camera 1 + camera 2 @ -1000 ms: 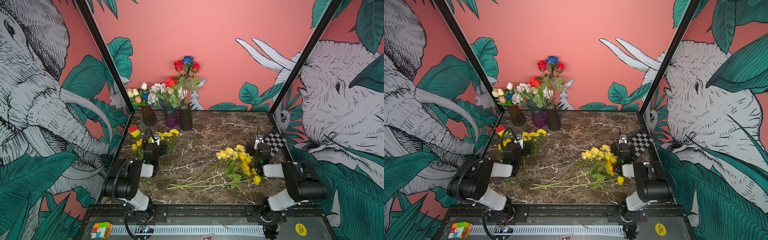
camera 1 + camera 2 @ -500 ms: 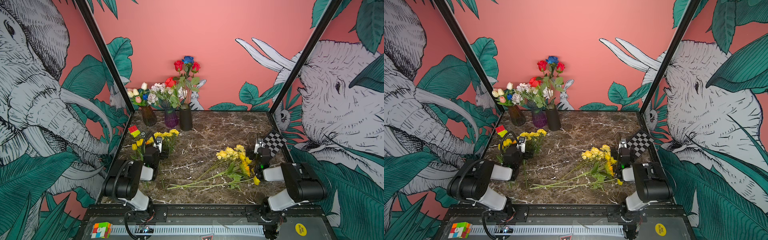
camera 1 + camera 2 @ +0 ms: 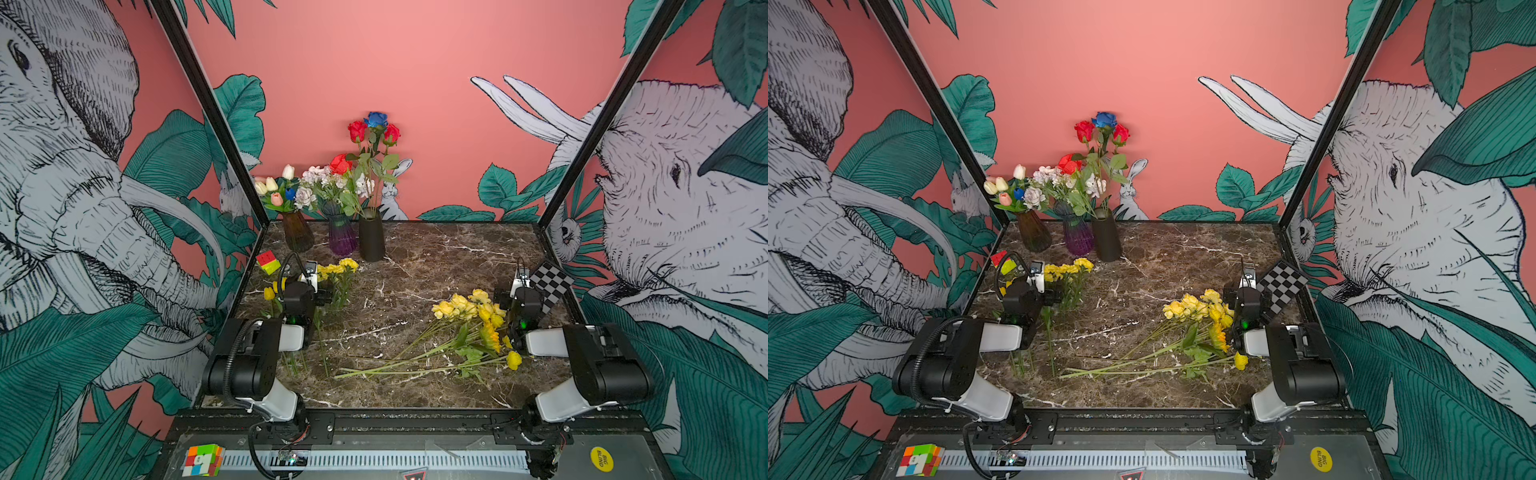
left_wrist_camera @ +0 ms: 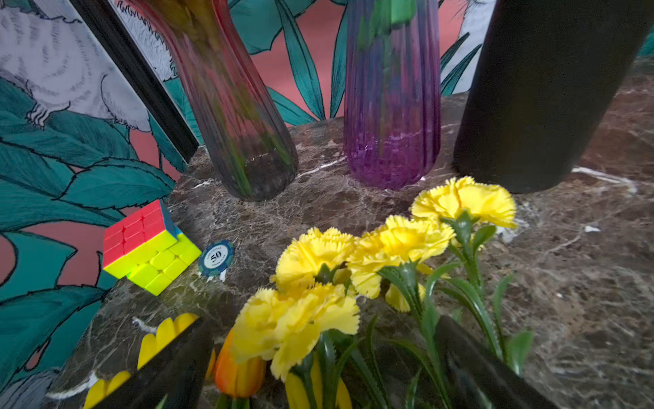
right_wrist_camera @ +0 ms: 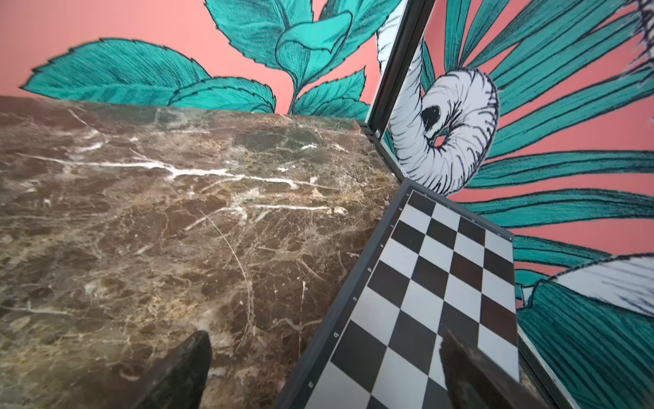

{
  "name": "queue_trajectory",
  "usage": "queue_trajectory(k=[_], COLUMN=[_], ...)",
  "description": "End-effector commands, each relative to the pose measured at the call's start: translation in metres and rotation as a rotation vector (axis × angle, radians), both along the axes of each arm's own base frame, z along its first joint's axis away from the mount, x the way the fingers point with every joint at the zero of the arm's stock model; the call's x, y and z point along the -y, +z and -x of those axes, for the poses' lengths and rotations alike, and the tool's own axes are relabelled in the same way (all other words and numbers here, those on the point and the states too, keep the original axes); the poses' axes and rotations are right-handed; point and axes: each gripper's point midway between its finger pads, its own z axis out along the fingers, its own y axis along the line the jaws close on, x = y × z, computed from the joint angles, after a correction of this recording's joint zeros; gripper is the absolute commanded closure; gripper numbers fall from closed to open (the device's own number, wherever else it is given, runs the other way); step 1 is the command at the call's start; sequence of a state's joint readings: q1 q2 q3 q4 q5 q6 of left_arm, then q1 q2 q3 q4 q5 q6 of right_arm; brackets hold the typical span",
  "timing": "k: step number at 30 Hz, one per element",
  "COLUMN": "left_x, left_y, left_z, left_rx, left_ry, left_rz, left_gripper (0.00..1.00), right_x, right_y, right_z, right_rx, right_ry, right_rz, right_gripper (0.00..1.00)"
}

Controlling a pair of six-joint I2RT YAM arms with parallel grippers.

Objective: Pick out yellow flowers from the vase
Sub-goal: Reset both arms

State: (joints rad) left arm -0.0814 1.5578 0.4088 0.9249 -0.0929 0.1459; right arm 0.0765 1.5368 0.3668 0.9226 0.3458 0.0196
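1. The brown, white-veined marble tabletop (image 3: pixel 415 282) carries everything, and its middle is bare.
2. The two black-and-white arms sit low at the near corners.
   - The left gripper (image 4: pixel 323 368) has its fingers spread wide. The left bunch shows between them in the wrist view, and nothing looks pinched. Whether a finger touches a stem I cannot tell.
   - The right gripper (image 5: pixel 325 371) is spread just as wide and is empty, over bare marble by the board's edge.
3. The larger heap of artificial yellow flowers (image 3: pixel 469 309) lies flat beside the right arm. The heads point toward the back and the long green stems fan toward the near centre — loosely laid, I judge, on the side that arm reaches.
4. A smaller bunch of frilly yellow carnations (image 4: pixel 400 240), with a few yellow tulips, lies on the left just in front of the vases.
5. Three vases stand in a row at the back left: an amber ribbed glass vase (image 3: pixel 297 237), a purple ribbed glass vase (image 3: pixel 342 240) and a black matte cylinder vase (image 3: pixel 371 240).
   - They hold white, pink, blue, red and lilac-white blooms.
   - No clearly yellow head shows, though two pale tulips are hard to call — so the picking looks about finished.
6. A black-and-white checkered board (image 3: pixel 550 282) sits at the right edge by the wall, out of the working area.
7. A bright multicoloured puzzle cube (image 3: pixel 268 262) rests tipped by the left wall.
8. A blue-and-white poker chip (image 4: pixel 216 256) sits just beside the cube.
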Motion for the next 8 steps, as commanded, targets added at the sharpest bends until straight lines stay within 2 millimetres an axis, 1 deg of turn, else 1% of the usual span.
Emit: queue_trajectory(k=[1, 5, 8], left_x=[-0.0074, -0.0059, -0.0042], left_y=[-0.0085, -0.0090, -0.0079], left_z=[0.0036, 0.0010, 0.0051], left_rx=[-0.037, -0.049, -0.037], left_ry=[0.038, 0.018, 0.013], left_rz=[0.008, 0.021, 0.009], left_gripper=[0.01, 0.01, 0.01], right_x=[0.0033, 0.0035, 0.0036], right_y=[0.0002, -0.0002, 0.0004], right_z=[0.0012, 0.0014, 0.0019], right_rx=[-0.009, -0.008, -0.003], right_ry=[-0.029, -0.029, -0.029], right_rz=[-0.004, -0.004, -0.004], right_gripper=[0.02, 0.01, 0.02])
